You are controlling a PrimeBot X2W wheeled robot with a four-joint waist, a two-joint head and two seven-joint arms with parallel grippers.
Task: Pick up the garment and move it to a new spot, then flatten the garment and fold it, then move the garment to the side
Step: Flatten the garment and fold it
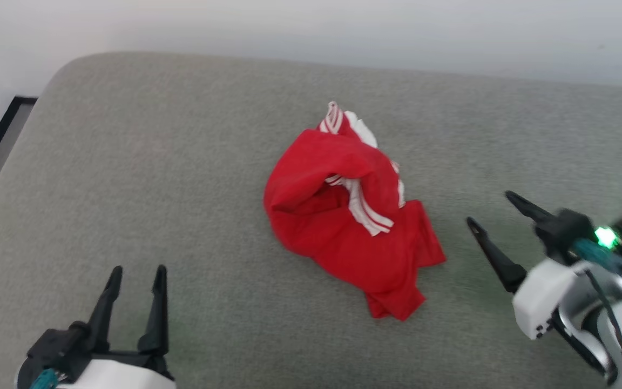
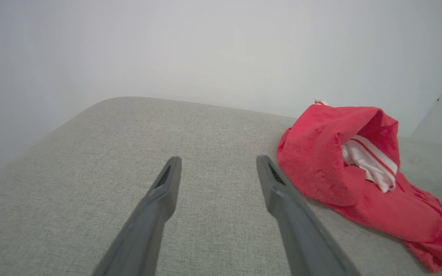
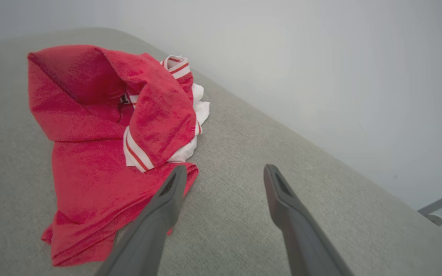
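Red shirt (image 1: 338, 227) is lying crumpled at frame centre on grey upholstered surface (image 1: 127, 162). Left pincer (image 1: 138, 268), lower left, and right pincer (image 1: 489, 207), right edge, are hanging released and empty, neither touching fabric. Risk, approx.: w/ layers bunched, a pincer closing on one loose fold is probably dragging or dropping the shirt.

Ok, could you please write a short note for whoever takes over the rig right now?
The shirt lies in a crumpled heap mid grey cushion.
Left tool: open, empty, apart from the shirt.
Right tool: open, empty, close beside the shirt's right edge.
Done: nothing visible yet.
Left: pick up, move, flatten, fold, set aside.
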